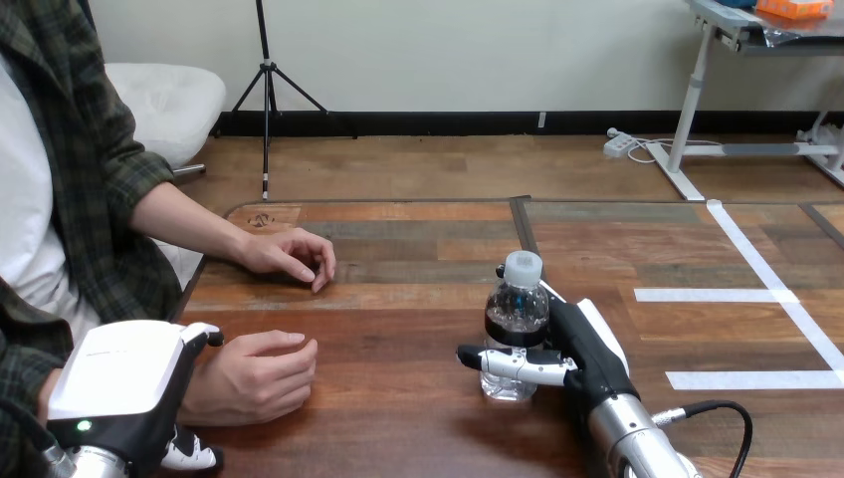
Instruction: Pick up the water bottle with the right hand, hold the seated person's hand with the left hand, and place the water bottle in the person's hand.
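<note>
A clear water bottle with a white cap and a black label band stands upright on the wooden table, right of the middle. My right hand is open around it: the thumb crosses the bottle's front low down and the fingers wrap its right side. At the lower left my left hand lies over the wrist of the person's near hand, with one finger hooked over the far side and others on the near side. That near hand rests loosely curled on the table.
The person's far hand rests palm down on the table, farther back at the left. White tape lines mark the table's right part. About a hand's width of bare wood separates the bottle from the person's near hand.
</note>
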Robot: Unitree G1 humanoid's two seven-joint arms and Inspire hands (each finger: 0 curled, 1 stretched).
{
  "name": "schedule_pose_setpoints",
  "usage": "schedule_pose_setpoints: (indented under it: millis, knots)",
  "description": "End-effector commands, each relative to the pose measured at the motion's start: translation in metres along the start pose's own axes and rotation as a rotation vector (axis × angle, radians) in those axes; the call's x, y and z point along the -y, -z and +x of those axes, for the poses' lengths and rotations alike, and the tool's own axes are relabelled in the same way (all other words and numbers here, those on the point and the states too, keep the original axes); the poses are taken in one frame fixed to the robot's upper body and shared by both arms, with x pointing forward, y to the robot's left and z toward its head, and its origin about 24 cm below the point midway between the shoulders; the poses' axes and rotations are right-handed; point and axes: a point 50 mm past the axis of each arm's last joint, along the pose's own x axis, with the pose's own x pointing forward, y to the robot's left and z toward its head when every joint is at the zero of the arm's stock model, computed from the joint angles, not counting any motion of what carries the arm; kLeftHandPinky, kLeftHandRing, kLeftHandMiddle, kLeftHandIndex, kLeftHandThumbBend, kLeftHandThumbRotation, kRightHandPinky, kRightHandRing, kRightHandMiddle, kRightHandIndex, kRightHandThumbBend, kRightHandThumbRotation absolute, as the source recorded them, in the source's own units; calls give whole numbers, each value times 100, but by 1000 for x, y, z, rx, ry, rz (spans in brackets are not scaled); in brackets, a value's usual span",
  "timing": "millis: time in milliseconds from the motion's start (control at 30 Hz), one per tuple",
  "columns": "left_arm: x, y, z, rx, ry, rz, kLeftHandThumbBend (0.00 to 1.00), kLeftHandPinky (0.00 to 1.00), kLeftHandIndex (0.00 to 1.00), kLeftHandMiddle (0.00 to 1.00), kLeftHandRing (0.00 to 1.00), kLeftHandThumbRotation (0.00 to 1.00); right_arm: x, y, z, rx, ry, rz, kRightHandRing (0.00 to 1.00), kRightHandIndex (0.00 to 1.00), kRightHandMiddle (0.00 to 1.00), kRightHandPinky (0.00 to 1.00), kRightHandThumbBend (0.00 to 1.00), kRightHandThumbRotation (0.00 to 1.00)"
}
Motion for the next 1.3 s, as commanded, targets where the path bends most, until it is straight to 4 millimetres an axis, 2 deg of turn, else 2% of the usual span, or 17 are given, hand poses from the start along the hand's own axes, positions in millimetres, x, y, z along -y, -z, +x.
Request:
schedule_pose_setpoints:
  millis: [0, 500, 700, 900, 1267]
  knots:
    - [-18, -4, 6, 42, -86, 15, 88, 76, 78, 79, 78, 10, 1, -33, 23, 106, 13, 6, 83, 85, 85, 85, 77, 0]
    - [-17, -4, 5, 49, -88, 5, 87, 77, 78, 80, 79, 11, -7, -32, 26, 87, 66, 56, 61, 70, 66, 61, 73, 0]
    - [-17, -4, 5, 54, -91, 1, 87, 77, 78, 80, 79, 11, -10, -33, 26, 91, 96, 86, 51, 63, 55, 49, 72, 0]
    - [-16, -5, 4, 57, -96, -4, 87, 77, 78, 79, 78, 11, -13, -33, 27, 89, 115, 86, 46, 57, 49, 46, 70, 0]
    - [-16, -5, 3, 59, -95, -7, 87, 77, 78, 79, 78, 11, -15, -35, 28, 99, 128, 81, 43, 53, 47, 43, 69, 0]
